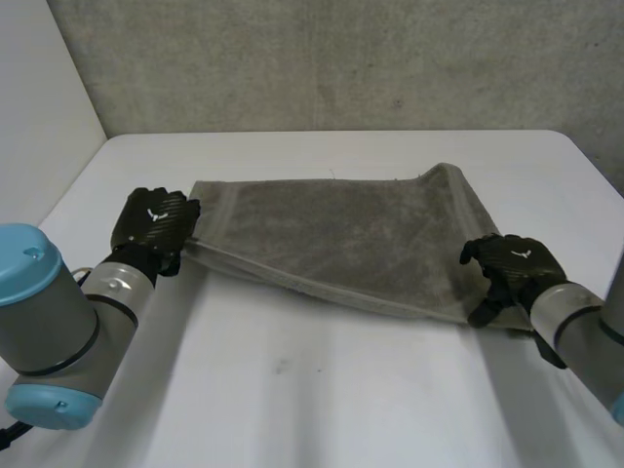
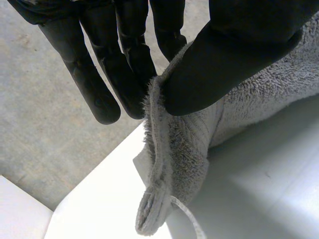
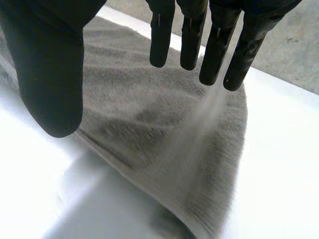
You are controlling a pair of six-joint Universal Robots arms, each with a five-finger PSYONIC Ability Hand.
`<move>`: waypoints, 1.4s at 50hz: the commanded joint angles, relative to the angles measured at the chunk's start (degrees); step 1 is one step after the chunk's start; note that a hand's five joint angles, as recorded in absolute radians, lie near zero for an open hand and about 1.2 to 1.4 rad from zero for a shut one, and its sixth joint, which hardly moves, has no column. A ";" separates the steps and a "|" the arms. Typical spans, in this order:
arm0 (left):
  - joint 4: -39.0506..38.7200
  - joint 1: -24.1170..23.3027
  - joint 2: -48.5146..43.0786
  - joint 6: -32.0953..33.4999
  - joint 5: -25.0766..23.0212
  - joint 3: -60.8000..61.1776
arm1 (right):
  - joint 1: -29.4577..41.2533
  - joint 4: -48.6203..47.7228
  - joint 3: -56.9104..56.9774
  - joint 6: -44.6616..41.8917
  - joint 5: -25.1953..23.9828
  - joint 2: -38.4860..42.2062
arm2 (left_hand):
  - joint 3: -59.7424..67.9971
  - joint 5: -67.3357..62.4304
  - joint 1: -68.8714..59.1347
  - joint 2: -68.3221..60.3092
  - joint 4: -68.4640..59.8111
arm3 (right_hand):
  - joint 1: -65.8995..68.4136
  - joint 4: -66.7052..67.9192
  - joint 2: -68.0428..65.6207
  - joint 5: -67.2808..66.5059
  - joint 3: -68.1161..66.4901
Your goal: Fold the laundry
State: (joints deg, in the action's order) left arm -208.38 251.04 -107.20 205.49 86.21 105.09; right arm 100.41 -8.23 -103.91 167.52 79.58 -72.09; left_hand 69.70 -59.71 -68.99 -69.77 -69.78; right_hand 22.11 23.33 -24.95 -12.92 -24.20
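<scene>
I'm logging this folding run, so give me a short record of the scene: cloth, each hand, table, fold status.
cloth: grey towel, spread wide, left end lifted
left hand: at the towel's left end, pinching its edge between thumb and fingers
right hand: at the towel's right end, fingers straight, holding nothing
surface: white table
fold status: no fold visible yet

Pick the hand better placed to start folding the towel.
Left. The left hand pinches the towel at its edge near a corner, against its thumb. The right hand is open over the towel's other end, gripping nothing, so it would probably need to grasp first.
</scene>
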 commanded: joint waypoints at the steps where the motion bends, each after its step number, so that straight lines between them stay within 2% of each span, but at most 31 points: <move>1: 0.17 1.29 1.46 -0.09 -0.08 0.38 | -7.16 3.92 -3.06 -14.50 -5.31 -1.91 | 10.30 -10.29 -11.01 -10.23 -10.22 | 4.13 2.90 -1.28 -3.31 -2.03; 10: 0.43 1.56 1.55 -0.09 -0.08 0.47 | -7.95 1.91 -4.90 -16.17 -6.45 -0.42 | 10.30 -10.29 -11.01 -10.23 -10.22 | 5.30 4.07 -2.46 -4.49 -3.20; 17: 0.34 2.08 1.55 -0.17 -0.08 0.47 | -7.95 -3.45 -5.08 -13.99 -6.19 1.25 | 10.30 -10.29 -11.01 -10.23 -10.22 | 14.04 12.81 -11.20 -13.23 -11.94; 29: 0.34 2.44 1.55 -0.26 -0.08 0.55 | -8.04 -5.30 -4.20 -13.01 -6.19 4.59 | 10.30 -10.29 -11.01 -10.23 -10.22 | 18.93 17.70 -16.09 -18.12 -16.83; 31: 0.34 2.44 1.55 -0.26 -0.08 0.47 | -8.13 -7.05 -4.11 -13.01 -6.10 4.77 | 10.30 -10.29 -11.01 -10.23 -10.22 | 27.79 26.57 -24.95 -26.98 -25.70; 32: 0.34 2.52 1.55 -0.26 -0.08 0.47 | -8.13 -7.06 -4.11 -13.01 -6.10 4.77 | 10.30 -10.29 -11.01 -10.23 -10.22 | 27.84 26.62 -25.00 -27.03 -25.75; 33: 0.34 2.52 1.55 -0.26 -0.08 0.55 | -8.22 -8.19 -4.11 -13.01 -5.93 4.77 | 10.30 -10.29 -11.01 -10.23 -10.22 | 35.84 34.61 -32.99 -35.02 -33.74; 34: 0.34 2.52 1.55 -0.26 -0.08 0.55 | -8.22 -8.21 -4.11 -13.01 -5.93 4.77 | 10.30 -10.29 -11.01 -10.23 -10.22 | 35.92 34.69 -33.07 -35.10 -33.82; 36: 0.34 2.70 1.55 -0.26 -0.08 0.47 | -8.48 -9.69 -3.76 -12.92 -4.62 4.68 | 10.30 -10.29 -11.01 -10.23 -10.22 | 57.78 56.56 -54.94 -56.97 -55.69; 42: 0.43 2.79 1.55 -0.26 -0.08 0.47 | -9.80 -11.36 -4.20 -11.00 0.48 3.72 | 10.30 -10.29 -11.01 -10.23 -10.22 | 57.89 56.67 -55.05 -57.08 -55.80; 45: 0.52 2.70 1.73 -0.17 -0.08 0.47 | -9.89 -12.51 -4.46 -9.85 1.11 2.66 | 10.30 -10.29 -11.01 -10.23 -10.22 | 57.89 56.67 -55.05 -57.08 -55.80; 47: 0.61 2.61 2.26 -0.09 -0.08 0.47 | -10.24 -12.34 -4.55 -9.06 1.54 -3.02 | 10.30 -10.29 -11.01 -10.23 -10.22 | 57.89 56.67 -55.05 -57.08 -55.80; 48: 0.78 2.61 3.21 0.00 -0.08 0.55 | -10.24 -12.34 -4.55 -9.06 1.54 -3.05 | 10.30 -10.29 -11.01 -10.23 -10.22 | 57.89 56.67 -55.05 -57.08 -55.80; 50: 1.05 2.61 4.80 0.00 -0.08 0.55 | -10.41 -9.63 -3.94 -8.79 1.28 -9.18 | 10.30 -10.29 -11.01 -10.23 -10.22 | 57.89 56.67 -55.05 -57.08 -55.80; 53: 2.45 2.61 9.81 0.09 -0.17 -0.15 | -10.33 -7.33 -3.15 -8.88 0.93 -12.55 | 10.30 -10.29 -11.01 -10.23 -10.22 | 57.89 56.67 -55.05 -57.08 -55.80; 55: 6.12 2.70 15.94 0.35 -1.13 -2.42 | -10.24 -2.17 0.70 -9.32 -0.12 -19.98 | 10.30 -10.29 -11.01 -10.23 -10.22 | 57.89 56.67 -55.05 -57.08 -55.80; 56: 6.14 2.70 15.97 0.35 -1.14 -2.43 | -10.24 -2.14 0.72 -9.32 -0.13 -20.02 | 10.30 -10.29 -11.01 -10.23 -10.22 | 57.89 56.67 -55.05 -57.08 -55.80; 57: 9.36 2.53 18.84 0.79 -2.27 -4.78 | -10.24 0.90 3.51 -9.58 -0.65 -23.15 | 10.30 -10.29 -11.01 -10.23 -10.22 | 57.89 56.67 -55.05 -57.08 -55.80; 58: 9.40 2.52 18.87 0.79 -2.28 -4.81 | -10.06 4.76 7.10 -10.02 -1.35 -25.44 | 10.30 -10.29 -11.01 -10.23 -10.22 | 57.89 56.67 -55.05 -57.08 -55.80; 59: 13.57 2.61 21.56 1.23 -3.58 -7.42 | -10.06 4.80 7.14 -10.02 -1.36 -25.47 | 10.30 -10.29 -11.01 -10.23 -10.22 | 57.89 56.67 -55.05 -57.08 -55.80; 60: 18.23 2.61 24.29 1.49 -4.81 -10.32 | -10.06 9.41 11.66 -10.72 -1.96 -27.03 | 10.30 -10.29 -11.01 -10.23 -10.22 | 57.89 56.67 -55.05 -57.08 -55.80; 61: 18.27 2.61 24.32 1.50 -4.83 -10.34 | -10.06 9.46 11.71 -10.73 -1.97 -27.05 | 10.30 -10.29 -11.01 -10.23 -10.22 | 57.89 56.67 -55.05 -57.08 -55.80; 63: 26.32 2.61 27.64 1.50 -6.93 -16.90 | -10.06 18.90 20.89 -11.77 -3.28 -27.40 | 10.30 -10.29 -11.01 -10.23 -10.22 | 57.89 56.67 -55.05 -57.08 -55.80; 64: 26.36 2.61 27.66 1.50 -6.94 -16.94 | -10.06 18.95 20.94 -11.78 -3.29 -27.40 | 10.30 -10.29 -11.01 -10.23 -10.22 | 57.89 56.67 -55.05 -57.08 -55.80; 65: 29.67 2.61 28.18 1.50 -7.28 -19.98 | -9.97 23.22 25.03 -12.65 -3.99 -27.05 | 10.30 -10.29 -11.01 -10.23 -10.22 | 57.89 56.67 -55.05 -57.08 -55.80; 66: 29.70 2.61 28.18 1.50 -7.29 -20.01 | -9.80 27.61 28.11 -14.40 -4.60 -26.70 | 10.30 -10.29 -11.01 -10.23 -10.22 | 57.89 56.67 -55.05 -57.08 -55.80; 67: 32.57 2.79 28.01 1.58 -7.38 -22.36 | -9.80 27.65 28.14 -14.42 -4.61 -26.70 | 10.30 -10.29 -11.01 -10.23 -10.22 | 57.89 56.67 -55.05 -57.08 -55.80; 70: 37.67 2.88 26.87 1.76 -7.55 -24.23 | -9.71 35.18 32.17 -20.45 -5.83 -22.86 | 10.30 -10.29 -11.01 -10.23 -10.22 | 57.89 56.67 -55.05 -57.08 -55.80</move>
State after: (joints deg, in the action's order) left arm -181.47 253.69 -79.65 207.01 79.50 87.65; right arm 90.46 13.54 -81.21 154.40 75.83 -99.56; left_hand 69.71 -59.71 -68.99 -69.77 -69.79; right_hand 55.84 68.38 -67.59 -56.25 -67.87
